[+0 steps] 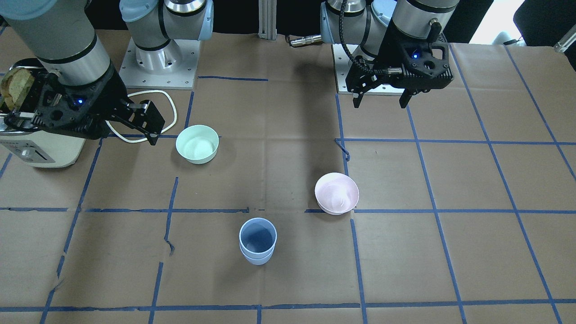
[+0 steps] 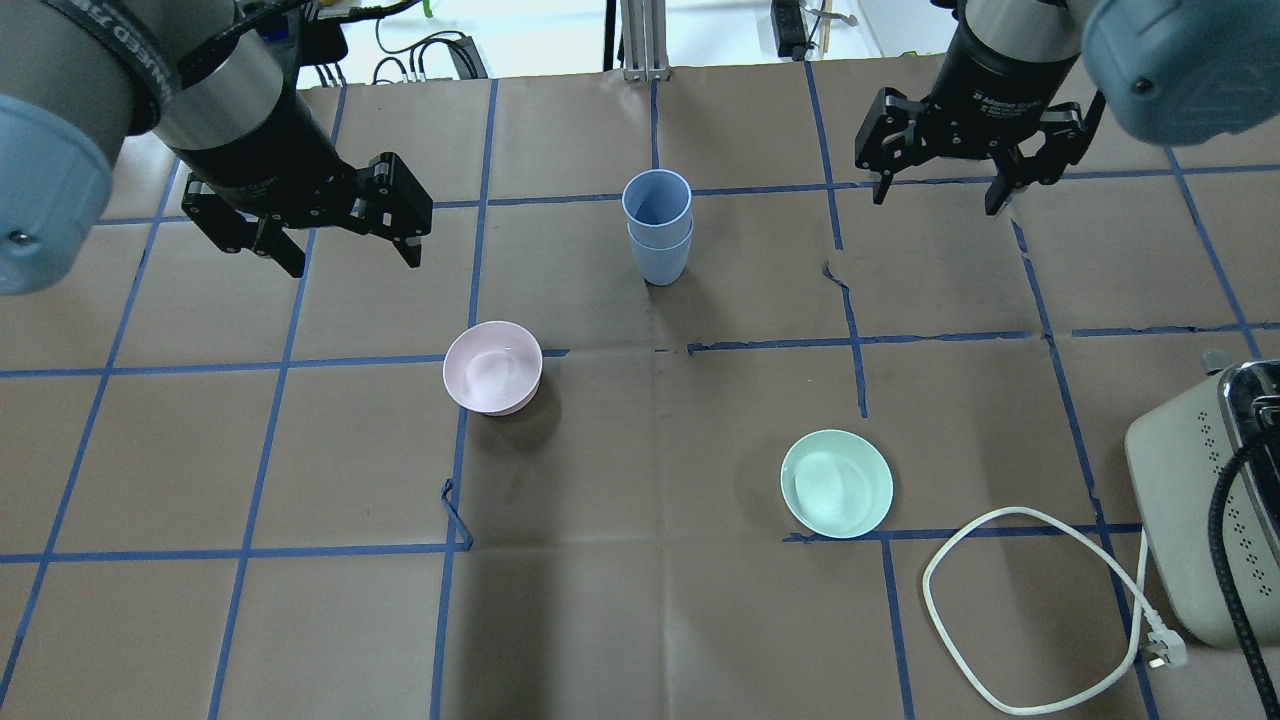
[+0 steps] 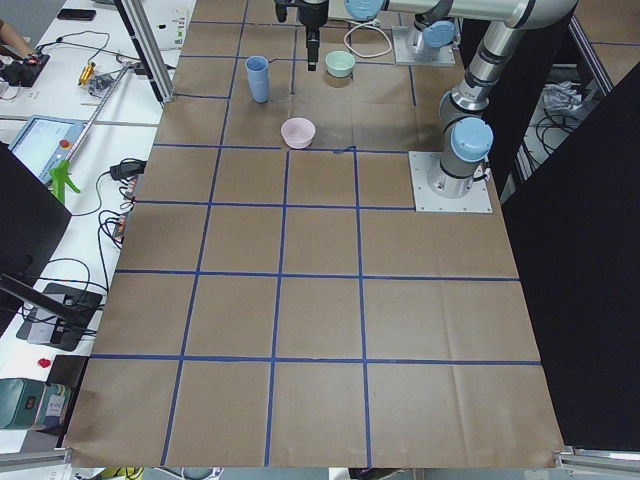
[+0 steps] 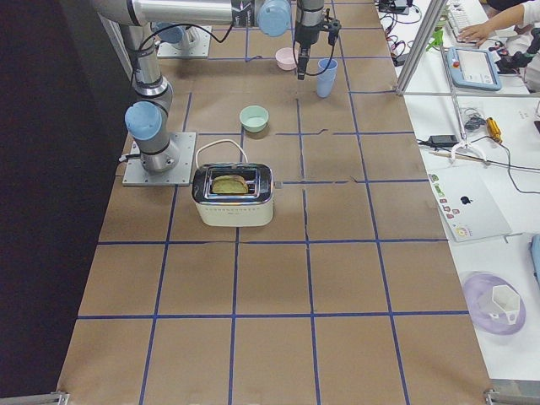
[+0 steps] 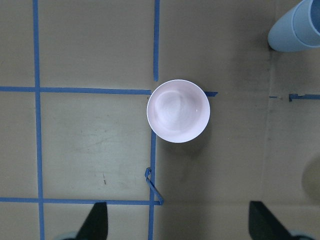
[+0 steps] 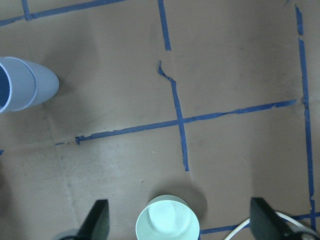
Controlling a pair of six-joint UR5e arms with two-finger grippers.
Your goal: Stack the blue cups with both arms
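blue cups (image 2: 657, 228): matte plastic | table cover (image 2: 640, 620): creased brown paper | pink bowl (image 2: 492, 367): smooth plastic

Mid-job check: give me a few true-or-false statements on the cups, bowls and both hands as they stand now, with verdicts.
1. The two pale blue plastic tumblers are nested, one inside the other. True.
2. The left hand grips a tumbler. False: it is open and empty, above the table.
3. The pale pink round bowl sits inside the mint-green round bowl. False: they stand apart on the table.
4. The right hand is open, holding nothing. True.
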